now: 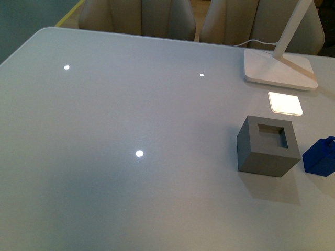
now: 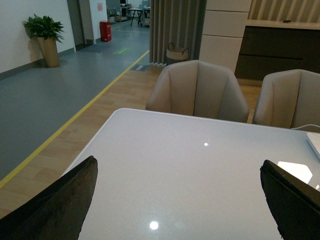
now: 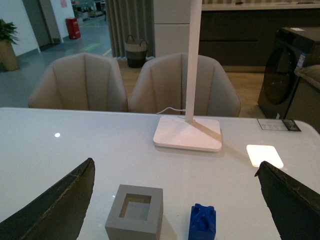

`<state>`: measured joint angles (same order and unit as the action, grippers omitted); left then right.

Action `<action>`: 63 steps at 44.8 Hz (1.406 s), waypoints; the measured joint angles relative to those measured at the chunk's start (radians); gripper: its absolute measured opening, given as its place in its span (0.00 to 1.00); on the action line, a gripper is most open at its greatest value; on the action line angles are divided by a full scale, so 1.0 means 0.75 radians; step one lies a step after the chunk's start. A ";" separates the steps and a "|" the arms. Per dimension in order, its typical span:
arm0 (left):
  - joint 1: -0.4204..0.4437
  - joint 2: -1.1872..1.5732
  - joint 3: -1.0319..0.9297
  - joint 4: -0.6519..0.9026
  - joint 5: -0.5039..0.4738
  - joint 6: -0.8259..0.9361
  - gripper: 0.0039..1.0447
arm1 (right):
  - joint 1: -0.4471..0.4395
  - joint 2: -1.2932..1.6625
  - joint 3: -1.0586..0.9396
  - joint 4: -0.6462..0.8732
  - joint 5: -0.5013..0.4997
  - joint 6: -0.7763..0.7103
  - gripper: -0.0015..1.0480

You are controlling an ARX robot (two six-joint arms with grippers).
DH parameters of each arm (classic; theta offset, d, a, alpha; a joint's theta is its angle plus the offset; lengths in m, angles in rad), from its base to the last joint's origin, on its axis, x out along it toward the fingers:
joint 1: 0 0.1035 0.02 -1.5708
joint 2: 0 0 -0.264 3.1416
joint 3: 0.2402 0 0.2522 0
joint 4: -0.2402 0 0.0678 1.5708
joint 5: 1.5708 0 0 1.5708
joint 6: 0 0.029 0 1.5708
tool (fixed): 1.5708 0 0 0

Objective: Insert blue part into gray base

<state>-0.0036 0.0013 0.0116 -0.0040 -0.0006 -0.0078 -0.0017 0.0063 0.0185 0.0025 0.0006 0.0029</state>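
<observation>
Since nothing has yet been gripped, the task reads as standing at its very start, and the widest thing in view is the pale glossy counter [image 1: 131, 104], which carries everything else and mirrors a few ceiling lights. Beyond its far edge stand two beige chairs [image 1: 136, 15]. At the far right of the counter sits a white lamp [image 1: 280, 70], its flat foot near a bright square patch of light [image 1: 285, 103] on the surface. Neither arm shows in the front view. The left gripper [image 2: 178, 162] has its jaws spread wide with nothing between them, looking over bare counter well apart from the work. The right gripper [image 3: 175, 164] likewise has its jaws wide apart and empty, and both task pieces lie ahead of it. The gray base [image 1: 268, 146] rests upright on the counter nearer than the lamp, its square recess facing up and visibly unfilled. The blue part [image 1: 320, 157], smallest of all, stands on the counter just beside the base on the robot's right, apart from it by a narrow gap and partly cut off by the front view's edge. By that reading, the pick-up, the carry over the recess and the insertion itself are all left to do.
</observation>
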 joint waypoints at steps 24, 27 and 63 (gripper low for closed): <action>0.000 0.000 0.001 0.000 0.000 0.000 0.93 | 0.000 0.000 0.000 0.000 -0.001 0.000 0.91; 0.000 0.000 0.001 0.000 0.001 0.000 0.93 | 0.070 0.086 0.061 -0.165 0.168 0.051 0.91; 0.000 0.000 0.000 0.000 -0.001 0.000 0.93 | -0.297 2.320 1.200 -0.297 -0.169 0.022 0.91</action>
<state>-0.0036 0.0013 0.0116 -0.0040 -0.0010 -0.0078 -0.2241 1.7466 0.9184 -0.2199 -0.1265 0.0196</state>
